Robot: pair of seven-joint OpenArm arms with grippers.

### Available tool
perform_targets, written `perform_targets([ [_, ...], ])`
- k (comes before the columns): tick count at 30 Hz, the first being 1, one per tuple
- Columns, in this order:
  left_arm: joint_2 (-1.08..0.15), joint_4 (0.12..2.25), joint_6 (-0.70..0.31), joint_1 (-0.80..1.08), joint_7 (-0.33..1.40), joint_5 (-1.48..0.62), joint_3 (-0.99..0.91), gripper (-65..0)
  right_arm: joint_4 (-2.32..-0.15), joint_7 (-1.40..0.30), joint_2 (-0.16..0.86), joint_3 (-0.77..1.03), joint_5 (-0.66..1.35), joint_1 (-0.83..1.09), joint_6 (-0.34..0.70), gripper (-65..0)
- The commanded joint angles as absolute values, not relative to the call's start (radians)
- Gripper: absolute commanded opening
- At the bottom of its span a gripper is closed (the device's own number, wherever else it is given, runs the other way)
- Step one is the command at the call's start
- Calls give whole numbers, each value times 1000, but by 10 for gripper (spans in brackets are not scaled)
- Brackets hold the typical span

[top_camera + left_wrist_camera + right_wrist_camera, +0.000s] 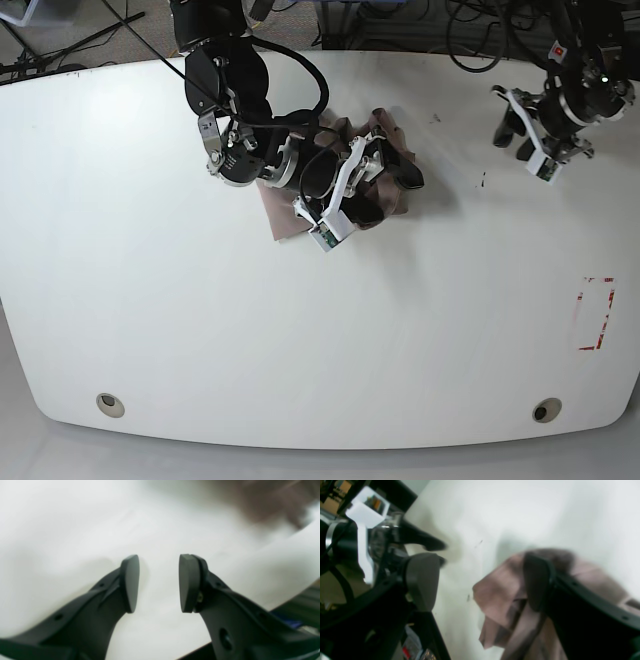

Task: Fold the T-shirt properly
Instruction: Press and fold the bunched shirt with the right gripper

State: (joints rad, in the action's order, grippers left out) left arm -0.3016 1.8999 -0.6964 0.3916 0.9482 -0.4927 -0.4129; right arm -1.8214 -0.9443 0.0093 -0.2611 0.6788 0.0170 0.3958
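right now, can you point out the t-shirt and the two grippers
T-shirt (283, 212): base view, on the cloth's lower left part
left gripper (159, 583): left wrist view, midway between its fingertips
right gripper (482, 582): right wrist view, midway between its fingertips

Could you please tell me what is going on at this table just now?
A two-armed robot is working on a mauve-brown T-shirt, which lies bunched on the white table, not folded. The right hand is over the shirt with its jaws wide apart, both of them well above the cloth. The left hand is off to the side, its jaws apart with nothing between them.
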Motion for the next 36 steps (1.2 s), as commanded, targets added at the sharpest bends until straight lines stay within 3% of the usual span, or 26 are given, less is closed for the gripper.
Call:
perform_targets([
  [1,-332,1914,-698,395,917,-519,-441,-418,-1888,-921,13,-254,700,8,407,-149],
  [11,-364,1914,-698,398,917,-518,-446,-418,-1949,-918,114,-136,711,102,418,-149],
  [22,-357,1913,-698,398,917,-518,-443,-418,-1851,-918,147,10,705,85,430,-149],
  [29,-357,1913,-698,397,917,-518,-443,-418,-1791,-924,168,7,713,110,430,-149],
  [36,-357,1913,-698,397,917,-518,-443,-418,-1834,-920,159,-150,707,174,421,-149],
])
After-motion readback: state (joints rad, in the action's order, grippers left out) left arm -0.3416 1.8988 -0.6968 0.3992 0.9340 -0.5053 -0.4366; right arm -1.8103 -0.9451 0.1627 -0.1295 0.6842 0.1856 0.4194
